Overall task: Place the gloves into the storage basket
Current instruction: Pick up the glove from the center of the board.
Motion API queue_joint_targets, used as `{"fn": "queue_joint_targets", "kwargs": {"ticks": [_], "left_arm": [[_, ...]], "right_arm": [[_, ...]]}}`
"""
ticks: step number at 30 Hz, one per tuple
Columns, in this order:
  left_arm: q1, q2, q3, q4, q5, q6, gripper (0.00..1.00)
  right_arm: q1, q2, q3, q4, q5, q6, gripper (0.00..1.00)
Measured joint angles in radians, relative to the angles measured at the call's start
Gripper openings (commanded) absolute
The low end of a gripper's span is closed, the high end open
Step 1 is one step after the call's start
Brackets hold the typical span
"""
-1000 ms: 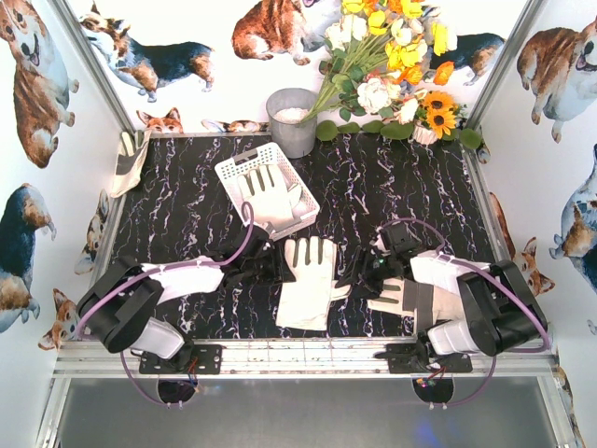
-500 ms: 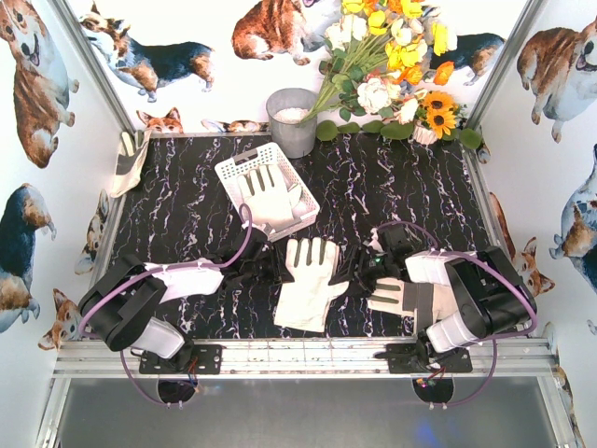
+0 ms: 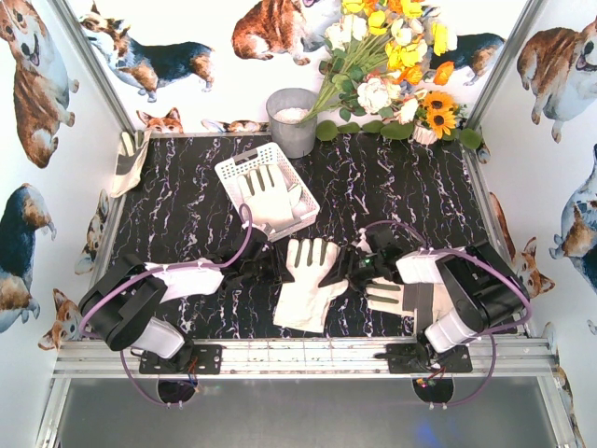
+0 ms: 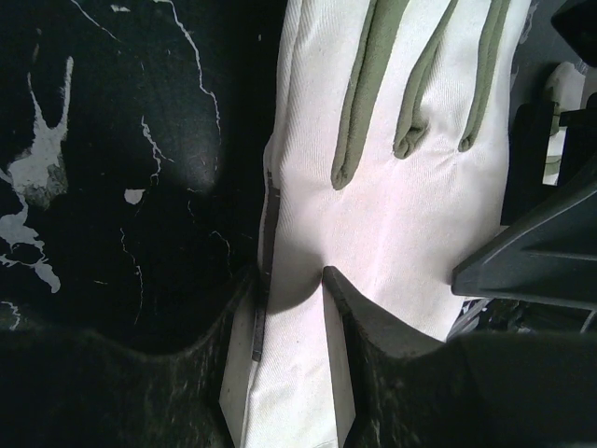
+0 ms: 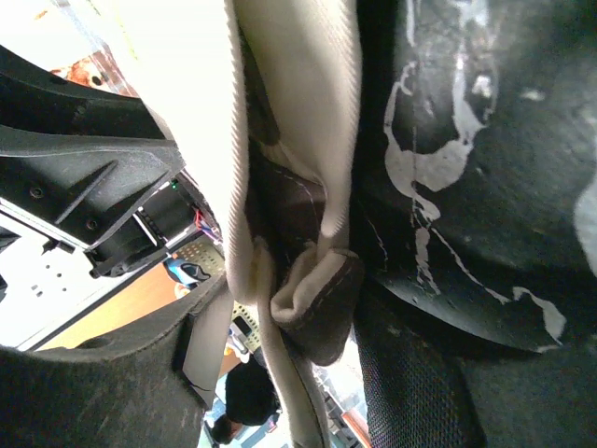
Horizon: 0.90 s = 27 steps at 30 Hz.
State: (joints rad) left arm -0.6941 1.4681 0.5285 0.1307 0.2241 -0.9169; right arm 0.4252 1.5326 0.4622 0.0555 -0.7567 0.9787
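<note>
**Top external view.** The storage basket (image 3: 231,169) stood tilted left of centre on the marbled table (image 3: 187,219), just in front of a grey bucket (image 3: 292,126). One glove (image 3: 268,193) already lay inside it, palm up. The middle glove (image 3: 306,285) lay flat near the front edge, close in front of the basket, fingers pointing away from the arms. The left gripper (image 3: 270,266) met its left edge and the right gripper (image 3: 357,269) its right edge. A third glove (image 3: 403,297) lay partly under the right arm.

**Left wrist view.** The two fingers (image 4: 347,313) straddled the glove's left edge at the palm. Fabric filled the gap between them, so they read as closed on that edge. The glove rested on the table here.

**Right wrist view.** The fingers (image 5: 410,392) were closed on a bunched fold of the middle glove, apparently at the thumb side. That edge was raised off the table.

**Step in hand.** This appeared to be a two-handed pick of the middle glove, with both edges taken and the lift barely begun. The next move would call for raising both sides together, carrying the glove up and left over the basket, then releasing it onto the glove inside.

**Writing.** No brand, label or lettering could be read in any view
</note>
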Motion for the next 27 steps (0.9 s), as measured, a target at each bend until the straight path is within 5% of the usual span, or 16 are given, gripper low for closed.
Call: {"fn": "queue_joint_targets", "kwargs": {"ticks": [12, 27], "left_arm": [[0.000, -0.007, -0.013, 0.003, -0.001, -0.011, 0.17], [-0.005, -0.042, -0.047, 0.097, 0.069, -0.026, 0.00]], "right_arm": [[0.018, 0.043, 0.007, 0.008, 0.043, 0.013, 0.00], [0.022, -0.090, 0.028, -0.167, 0.124, -0.084, 0.00]]}}
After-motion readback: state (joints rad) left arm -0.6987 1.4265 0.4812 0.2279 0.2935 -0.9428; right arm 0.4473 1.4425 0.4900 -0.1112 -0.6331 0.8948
